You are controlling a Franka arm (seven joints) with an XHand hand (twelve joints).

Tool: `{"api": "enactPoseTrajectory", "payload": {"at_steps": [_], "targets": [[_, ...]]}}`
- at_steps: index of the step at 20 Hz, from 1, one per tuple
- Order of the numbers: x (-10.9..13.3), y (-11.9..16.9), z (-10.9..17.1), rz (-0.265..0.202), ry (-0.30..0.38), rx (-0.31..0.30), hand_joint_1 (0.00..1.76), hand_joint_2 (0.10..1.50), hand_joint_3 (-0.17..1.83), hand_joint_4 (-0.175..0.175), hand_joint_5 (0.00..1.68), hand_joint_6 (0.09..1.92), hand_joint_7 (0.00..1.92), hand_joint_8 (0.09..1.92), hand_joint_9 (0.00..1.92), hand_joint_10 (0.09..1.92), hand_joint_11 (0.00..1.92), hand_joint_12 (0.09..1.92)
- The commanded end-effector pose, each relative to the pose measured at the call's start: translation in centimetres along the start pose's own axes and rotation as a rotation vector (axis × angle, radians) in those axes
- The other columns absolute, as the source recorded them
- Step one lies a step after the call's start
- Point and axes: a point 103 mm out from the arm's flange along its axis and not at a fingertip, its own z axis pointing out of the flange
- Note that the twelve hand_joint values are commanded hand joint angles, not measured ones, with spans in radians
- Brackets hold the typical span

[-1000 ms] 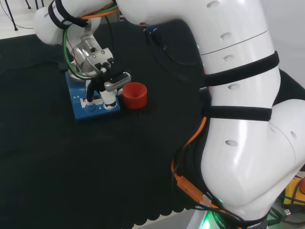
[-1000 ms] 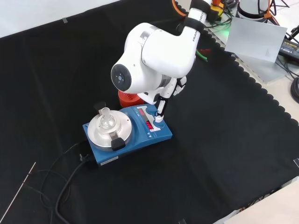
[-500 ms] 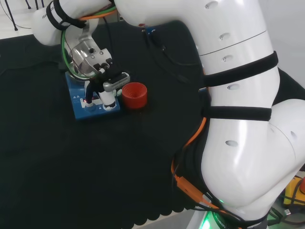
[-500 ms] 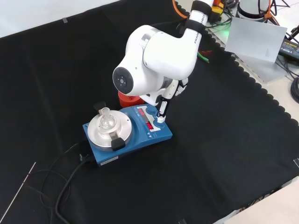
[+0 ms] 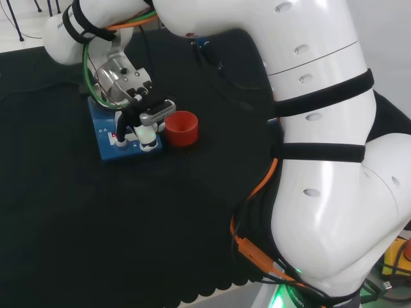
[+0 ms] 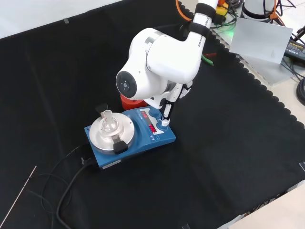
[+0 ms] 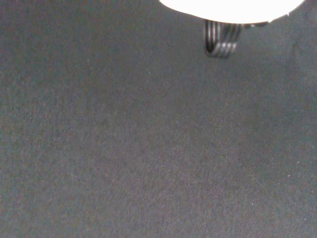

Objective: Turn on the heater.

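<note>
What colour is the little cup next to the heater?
Red. The ribbed cup shows best in the head view, right of the blue heater.

A red ribbed ring stand (image 5: 181, 128) sits on the black cloth (image 6: 228, 143) that covers the worktop. In the front view a grey metal sheet (image 6: 262, 40) lies at the top right beyond the cloth's scalloped edge, next to some cables (image 6: 298, 45), and a thin rod (image 6: 19, 195), maybe a wire, lies at the bottom left.

Looking over the arm, you see the hand (image 5: 142, 119) down on the front panel of the blue heater (image 5: 106, 136), fingers pointing at its controls. Just right of it, a red ribbed ring (image 5: 180, 128) sits on the desk (image 5: 96, 224).
</note>
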Motion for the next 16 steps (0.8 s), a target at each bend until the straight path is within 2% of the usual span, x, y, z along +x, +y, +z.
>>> {"api": "enactPoseTrajectory", "payload": {"at_steps": [1,7,10,13,16], "targets": [[-0.1,0.3,0.4,0.005,0.011,0.001,1.49,0.57,1.25,-0.002,0.17,0.09,1.63,1.92,1.81,1.57,1.72,1.46],[0.0,-0.5,-0.4,-0.015,0.008,-0.016,1.49,0.57,1.26,-0.003,0.17,0.09,1.63,1.92,1.81,1.57,1.72,1.46],[0.1,-2.7,-2.6,-0.029,-0.007,-0.068,1.49,0.57,1.26,-0.004,0.17,0.09,1.63,1.92,1.81,1.57,1.72,1.46],[-0.2,-4.7,-4.4,-0.017,-0.015,-0.102,1.49,0.57,1.26,-0.005,0.18,0.09,1.63,1.92,1.81,1.57,1.72,1.46],[-0.5,-5.8,-4.8,-0.003,-0.013,-0.104,1.49,0.57,1.26,-0.006,0.18,0.09,1.63,1.92,1.81,1.57,1.72,1.46]]}}
